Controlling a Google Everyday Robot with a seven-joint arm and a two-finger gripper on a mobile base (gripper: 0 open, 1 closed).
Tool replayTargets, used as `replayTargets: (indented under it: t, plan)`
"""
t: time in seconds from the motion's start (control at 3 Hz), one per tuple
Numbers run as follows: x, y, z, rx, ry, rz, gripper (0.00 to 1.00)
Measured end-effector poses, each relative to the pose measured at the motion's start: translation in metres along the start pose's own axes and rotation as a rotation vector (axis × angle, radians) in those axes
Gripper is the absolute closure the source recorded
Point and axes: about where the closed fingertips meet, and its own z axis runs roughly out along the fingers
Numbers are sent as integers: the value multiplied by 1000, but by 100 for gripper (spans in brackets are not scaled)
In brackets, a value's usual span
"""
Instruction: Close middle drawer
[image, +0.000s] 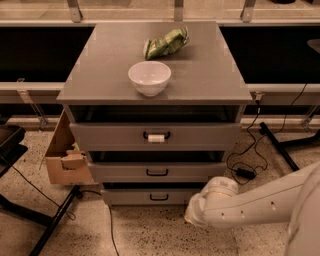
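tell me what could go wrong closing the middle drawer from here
1. The end effector sits low near the floor, by the right end of the bottom drawer. A push from that height might hit that front rather than the middle drawer.
2. A hard shove could jolt the white bowl on the cabinet top.
3. The black cable on the floor lies close to the arm and might snag.
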Motion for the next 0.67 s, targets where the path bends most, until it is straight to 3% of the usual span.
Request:
replayTargets:
  t: [0.33,0.67]
  plan:
    - [40,15,-40,-27,123,-86,100]
    - [86,-8,-89,-3,266,-52,100]
